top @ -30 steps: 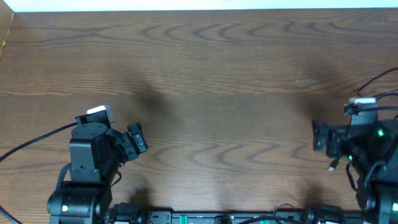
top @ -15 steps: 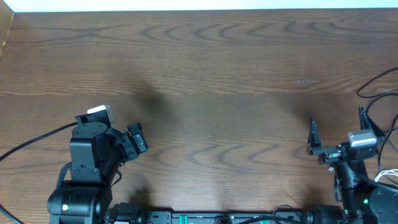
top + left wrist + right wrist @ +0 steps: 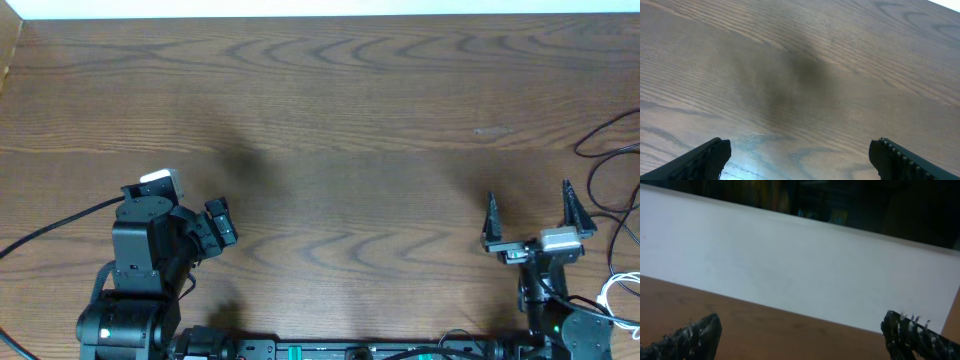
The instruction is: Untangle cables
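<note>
The left end effector [image 3: 800,150] is held above the wooden surface [image 3: 350,120] with its fingers spread wide. The right end effector [image 3: 528,198] is likewise fully spread. The black cable [image 3: 600,136] is looped at the surface's right edge. The white cable [image 3: 612,287] lies nearer the right arm's base.

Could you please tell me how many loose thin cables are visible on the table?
2. A black cable loops at the right edge of the table; a white cable lies near the front right corner. Both run out of frame, so more may be hidden.
</note>
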Motion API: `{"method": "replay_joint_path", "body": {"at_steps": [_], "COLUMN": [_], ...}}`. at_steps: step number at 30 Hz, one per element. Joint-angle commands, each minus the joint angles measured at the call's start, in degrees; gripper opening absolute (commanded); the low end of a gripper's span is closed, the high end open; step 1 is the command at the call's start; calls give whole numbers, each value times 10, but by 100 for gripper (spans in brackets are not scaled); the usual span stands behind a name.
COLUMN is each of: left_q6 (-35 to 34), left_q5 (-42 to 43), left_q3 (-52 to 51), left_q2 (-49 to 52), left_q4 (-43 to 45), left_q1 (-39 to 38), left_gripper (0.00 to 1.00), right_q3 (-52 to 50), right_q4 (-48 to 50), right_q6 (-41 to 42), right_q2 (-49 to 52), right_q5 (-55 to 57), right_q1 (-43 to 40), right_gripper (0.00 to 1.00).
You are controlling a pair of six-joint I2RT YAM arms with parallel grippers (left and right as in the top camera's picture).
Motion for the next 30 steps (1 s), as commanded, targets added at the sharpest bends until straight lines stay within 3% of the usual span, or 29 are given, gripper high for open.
{"method": "replay_joint_path", "body": {"at_steps": [1, 4, 12, 30], "left_q6": [-3, -3, -3, -3], "left_q5": [-1, -1, -1, -1], "left_q3": [-2, -2, -2, -2], "left_q2": [0, 0, 0, 0], "left_q4": [0, 0, 0, 0], "left_q1": [2, 2, 2, 2], "left_gripper": [94, 94, 94, 94], "right_q3": [-38, -71, -70, -70], "right_q4": [14, 26, -111, -110], "right_q6": [-11, -11, -7, -4], "right_q2": [-5, -5, -5, -3], "right_q5": [9, 9, 8, 5], "right_q1": [3, 3, 3, 3], "right_gripper": [99, 99, 99, 99]}}
